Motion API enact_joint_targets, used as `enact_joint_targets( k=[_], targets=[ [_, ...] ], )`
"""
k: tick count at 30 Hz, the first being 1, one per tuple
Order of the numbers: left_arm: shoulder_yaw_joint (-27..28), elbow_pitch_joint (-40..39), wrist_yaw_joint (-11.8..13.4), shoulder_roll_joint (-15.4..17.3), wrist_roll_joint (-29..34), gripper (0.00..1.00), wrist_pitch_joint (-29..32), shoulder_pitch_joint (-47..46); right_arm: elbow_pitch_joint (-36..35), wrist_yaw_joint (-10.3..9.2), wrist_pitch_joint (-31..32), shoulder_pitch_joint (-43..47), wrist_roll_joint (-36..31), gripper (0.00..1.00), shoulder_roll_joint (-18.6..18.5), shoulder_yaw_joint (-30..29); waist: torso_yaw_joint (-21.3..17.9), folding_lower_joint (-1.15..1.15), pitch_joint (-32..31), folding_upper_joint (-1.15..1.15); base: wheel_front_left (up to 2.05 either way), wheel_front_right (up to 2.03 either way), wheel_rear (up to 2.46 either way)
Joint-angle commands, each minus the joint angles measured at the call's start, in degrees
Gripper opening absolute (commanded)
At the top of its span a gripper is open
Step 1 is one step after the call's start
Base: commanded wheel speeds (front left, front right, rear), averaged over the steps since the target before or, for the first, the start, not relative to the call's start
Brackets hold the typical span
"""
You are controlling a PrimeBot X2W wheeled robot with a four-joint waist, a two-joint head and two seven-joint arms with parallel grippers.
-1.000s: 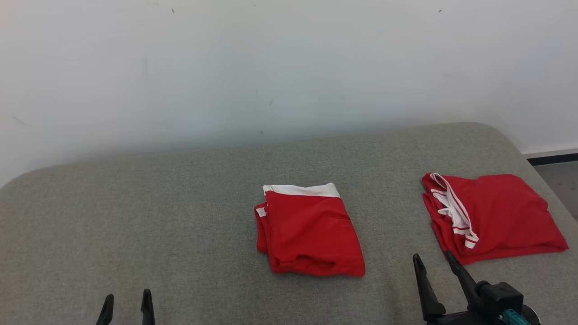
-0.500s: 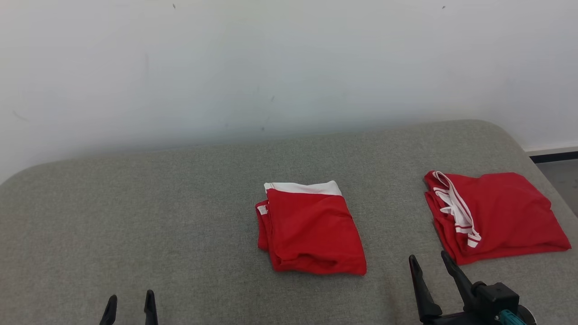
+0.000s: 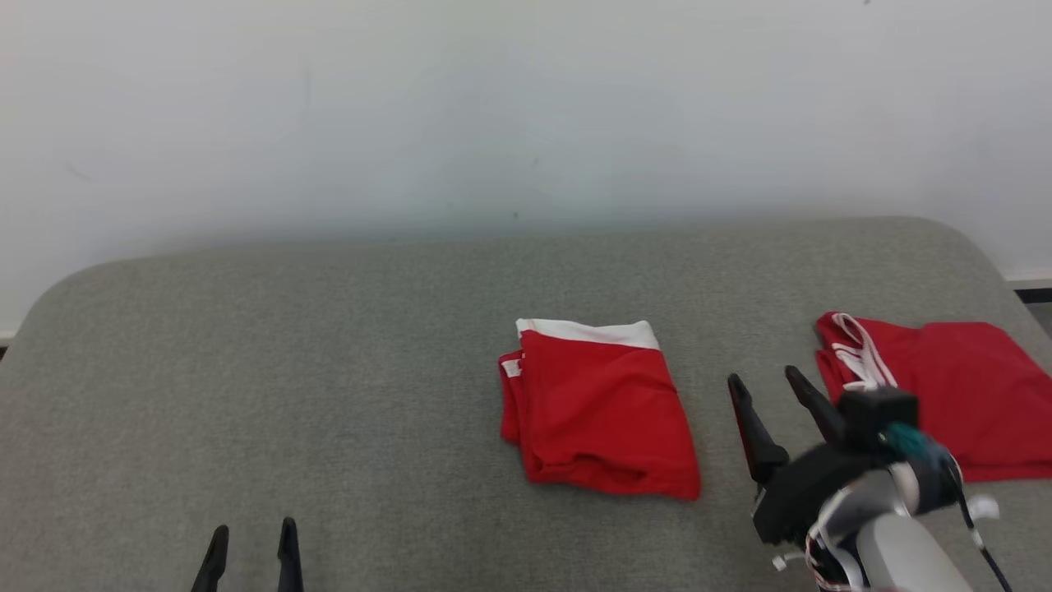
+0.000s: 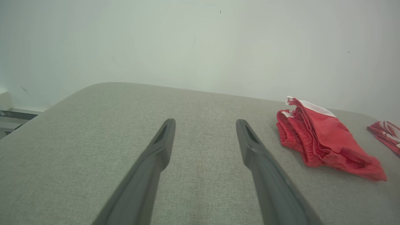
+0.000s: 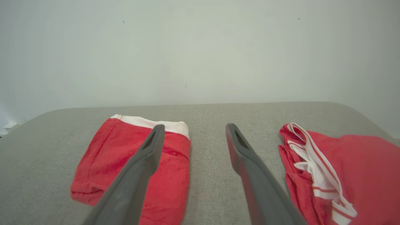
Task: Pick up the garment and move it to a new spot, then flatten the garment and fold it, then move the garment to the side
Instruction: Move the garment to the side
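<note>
A red garment (image 3: 600,411) with a white waistband lies folded near the middle of the grey table (image 3: 329,353); it also lies at right in the left wrist view, garment (image 4: 325,140), and at lower left in the right wrist view, garment (image 5: 125,159). My right gripper (image 3: 766,385) is open and raised above the table, between that garment and a second folded red garment (image 3: 945,386), nothing between its fingers (image 5: 150,147). My left gripper (image 3: 252,534) is open at the lower left, over bare table, with empty fingers (image 4: 162,140).
The second red garment (image 5: 343,168), with white striped trim, lies by the table's right edge. A white wall (image 3: 493,115) stands right behind the table. The table's corners are rounded, and floor shows past the right edge.
My right arm has moved forward, its forearm now in the head view. The head camera has shifted, sliding the scene to the right. Both garments lie as before.
</note>
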Motion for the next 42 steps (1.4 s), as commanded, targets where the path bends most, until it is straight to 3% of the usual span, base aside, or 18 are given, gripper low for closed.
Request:
enact_joint_targets(
  k=[1,4,11,20,25,26,27,34,42],
  targets=[
    [-0.3,-0.2,-0.2,0.0,-0.1,1.00,0.0,-0.8,2.2,-0.16,2.3,-2.0,0.1,1.00,0.1,0.8,2.6,0.00,1.8,-0.01,0.00,0.00,0.00],
    [-1.4,0.1,-0.3,0.0,-0.5,1.00,0.0,-1.0,8.5,-0.16,9.0,-7.1,3.4,1.00,0.9,0.3,5.3,0.00,3.2,-0.01,0.00,0.00,0.00],
    [-3.6,0.6,-0.9,0.0,-1.1,1.00,0.0,-3.4,21.5,-0.16,17.3,-16.3,2.1,1.00,-0.1,-3.0,10.9,0.00,8.6,-0.01,0.00,0.00,0.00],
    [-5.0,1.1,-0.7,0.0,-1.9,1.00,0.0,-5.7,32.8,-0.15,18.6,-19.0,-0.6,1.00,0.7,-7.4,14.7,0.00,11.5,-0.01,0.00,0.00,0.00],
    [-5.2,1.2,-0.7,0.0,-2.0,1.00,0.0,-6.0,37.5,-0.01,20.3,-17.5,-1.4,1.00,2.3,-5.8,14.6,0.00,11.5,-0.01,0.00,0.00,0.00],
    [-5.2,1.3,-0.7,0.0,-2.0,1.00,0.0,-6.1,37.9,0.07,20.3,-17.4,-1.7,0.32,2.6,-5.0,14.4,0.00,11.3,-0.01,0.00,0.00,0.00],
    [-5.2,1.3,-0.6,0.0,-2.0,1.00,0.0,-6.0,38.1,0.14,20.2,-17.3,-2.0,0.00,2.7,-4.1,14.1,0.00,11.1,-0.01,0.00,0.00,0.00],
    [-5.3,0.5,-0.5,0.0,-2.4,1.00,0.0,-5.5,35.7,-0.15,19.1,-20.2,-3.7,0.00,-1.3,2.0,12.0,0.00,10.0,-0.01,0.00,0.00,0.00],
    [-4.5,-0.4,-0.1,0.0,-2.8,1.00,0.0,-3.6,27.1,-0.16,23.6,-27.9,-1.0,0.00,-6.8,17.2,5.1,0.00,9.4,-0.01,0.00,0.00,0.00]
  ],
)
